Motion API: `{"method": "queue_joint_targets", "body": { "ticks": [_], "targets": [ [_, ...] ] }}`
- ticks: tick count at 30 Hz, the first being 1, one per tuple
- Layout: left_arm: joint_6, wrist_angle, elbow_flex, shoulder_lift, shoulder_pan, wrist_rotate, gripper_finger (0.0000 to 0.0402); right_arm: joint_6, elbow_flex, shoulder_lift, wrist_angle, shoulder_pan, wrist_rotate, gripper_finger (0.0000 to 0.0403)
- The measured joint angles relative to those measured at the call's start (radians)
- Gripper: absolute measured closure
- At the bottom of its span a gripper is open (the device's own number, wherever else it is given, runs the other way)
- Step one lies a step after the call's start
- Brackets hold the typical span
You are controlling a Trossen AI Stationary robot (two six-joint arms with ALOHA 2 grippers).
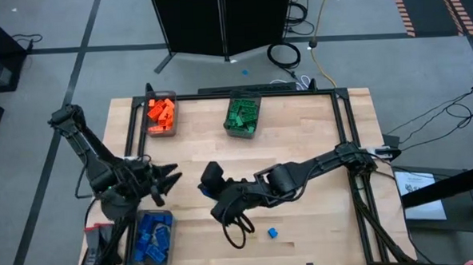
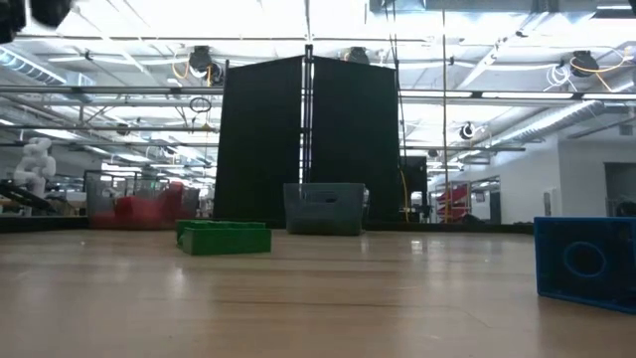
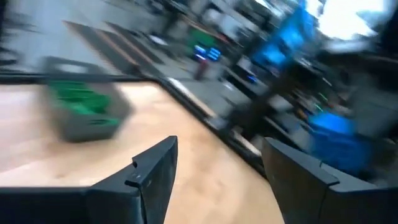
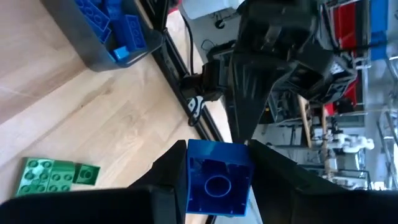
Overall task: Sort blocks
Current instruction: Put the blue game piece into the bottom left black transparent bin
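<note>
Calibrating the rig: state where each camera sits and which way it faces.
High: overhead, straight down on the table; both arms, left gripper and right gripper show.
Low: table-top height, level across past a green block; part of an arm shows at the top left.
Left wrist: on left arm, facing the green bin; own open fingers show.
Right wrist: on right arm, facing the blue bin; own fingers grip a blue block.
Shared: high and left wrist both show the green bin.

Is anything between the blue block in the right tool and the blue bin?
Possibly the left tool, open, hanging near the line from the blue block, held in the right tool, to the blue bin. No loose block shows between them.
</note>
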Motion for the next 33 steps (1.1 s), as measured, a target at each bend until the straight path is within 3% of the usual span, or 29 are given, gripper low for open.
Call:
{"method": "queue_joint_targets", "body": {
  "ticks": [3,5,8,11,13,16,23,33],
  "targets": [
    [0.346,0.316,-0.001,0.002,0.027,0.176,0.0169,-0.019,0.000,0.000,0.008,0.000,-0.001,0.0286],
    [0.574,0.530,-0.010,0.005,0.054,0.351,0.0169,-0.025,0.000,0.000,0.017,0.000,0.002,0.0286],
    [0.759,0.689,-0.016,0.007,0.100,0.542,0.0169,-0.029,0.000,0.000,0.034,0.008,0.055,0.0286],
    [0.783,0.646,-0.017,-0.002,0.147,0.577,0.0169,-0.054,0.000,0.000,0.035,0.025,0.131,0.0286],
    [0.752,0.606,-0.018,0.002,0.185,0.654,0.0169,-0.076,0.000,0.000,0.038,0.039,0.156,0.0286],
    [0.727,0.601,-0.018,0.021,0.244,0.792,0.0169,-0.114,0.000,0.000,0.051,0.056,0.168,0.0286],
    [0.778,0.634,-0.018,0.060,0.330,0.979,0.0169,-0.135,0.000,0.000,0.074,0.066,0.175,0.0286],
    [0.786,0.725,-0.018,0.109,0.388,1.063,0.0169,-0.183,0.000,-0.002,0.109,0.069,0.182,0.0286]
  ]
}}
